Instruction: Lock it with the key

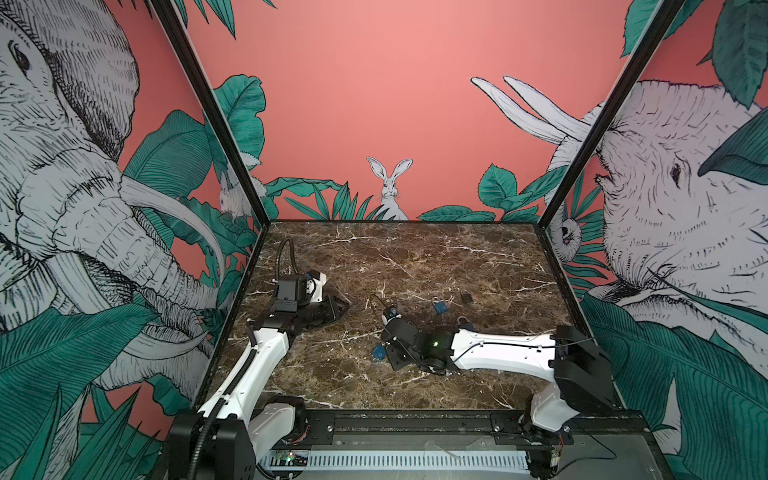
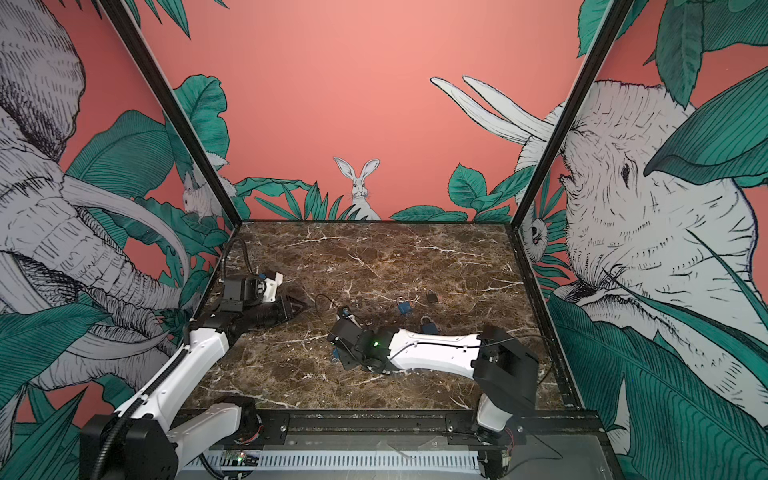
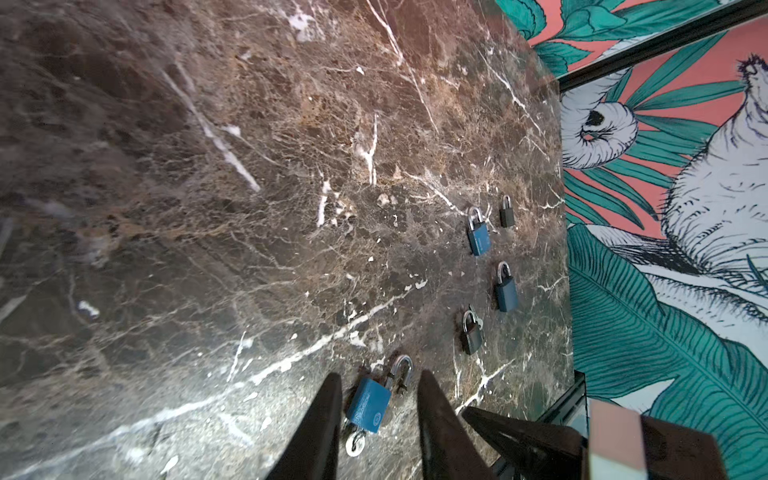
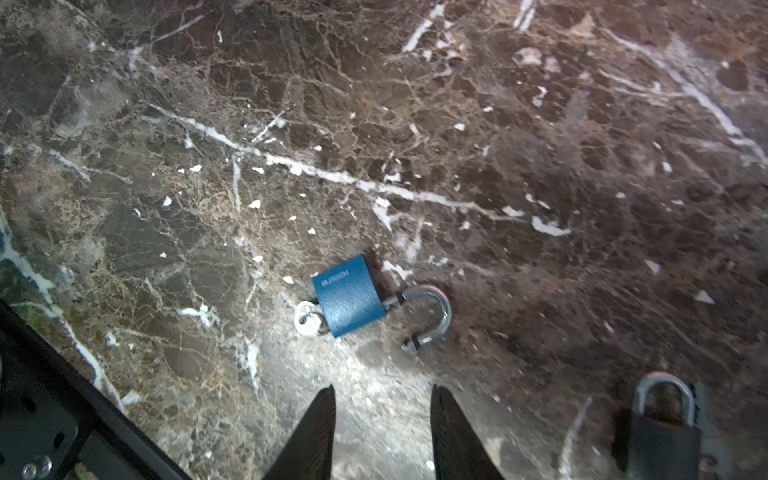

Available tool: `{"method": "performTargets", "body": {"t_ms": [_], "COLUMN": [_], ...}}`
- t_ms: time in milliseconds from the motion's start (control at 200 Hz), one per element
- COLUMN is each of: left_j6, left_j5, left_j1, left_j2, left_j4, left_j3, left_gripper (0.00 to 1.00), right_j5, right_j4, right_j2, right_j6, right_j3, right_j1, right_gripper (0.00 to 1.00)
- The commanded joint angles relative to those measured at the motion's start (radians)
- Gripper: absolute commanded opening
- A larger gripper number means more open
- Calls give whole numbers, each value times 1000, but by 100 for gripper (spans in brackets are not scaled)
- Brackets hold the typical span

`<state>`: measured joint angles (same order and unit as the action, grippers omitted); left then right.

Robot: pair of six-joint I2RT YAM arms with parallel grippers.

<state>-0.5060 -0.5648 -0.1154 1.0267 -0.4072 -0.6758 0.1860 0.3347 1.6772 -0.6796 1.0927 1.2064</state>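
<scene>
- Padlock (image 4: 349, 296) lay flat on the table (image 4: 540, 124), shackle open, key (image 4: 307, 319) in it.
- Right gripper (image 4: 382, 390) hung just short of it, jaws apart, empty.
- Left gripper (image 3: 378, 374) had its jaws apart too, nothing held.

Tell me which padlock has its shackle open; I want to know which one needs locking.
The blue padlock with the key in it, lying ahead of the right gripper; the other four padlocks show closed shackles.

Top views: stereo pair, high above the front edge, facing the back wall (image 1: 374, 104); whole marble worktop (image 1: 415, 257) shared. Left wrist view: low, oblique, facing the right side wall (image 3: 685, 270). Right wrist view: close, steeply downward. Both wrist views share the open blue padlock (image 4: 349, 295).
</scene>
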Motion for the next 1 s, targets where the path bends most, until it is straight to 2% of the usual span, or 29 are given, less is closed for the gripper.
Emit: {"method": "performTargets", "body": {"t_ms": [0,205,225,355,565,995], "left_j6": [22,11,7,-15,-23,-24], "left_j5": [-29,-29,-60,-82,-93,-84], "left_j1": [26,55,57,61,62,62], "left_j2": [-53,-122,-129,-145,-137,-86], "left_j4": [-56,-67,-67,-45,-18,6], "left_j3": [13,43,46,68,78,71], "left_gripper": [34,34,34,34,35,35], "right_j5": [5,-39,-45,-51,-51,-76], "right_j4": [33,55,56,140,225,196], "right_j2": [54,147,154,188,172,218], "right_j6": [17,48,48,48,34,44], "right_j3": [63,165,171,212,184,160], "right_j1": [5,8,9,7,4,-72], "right_gripper": [39,36,35,32,27,19]}}
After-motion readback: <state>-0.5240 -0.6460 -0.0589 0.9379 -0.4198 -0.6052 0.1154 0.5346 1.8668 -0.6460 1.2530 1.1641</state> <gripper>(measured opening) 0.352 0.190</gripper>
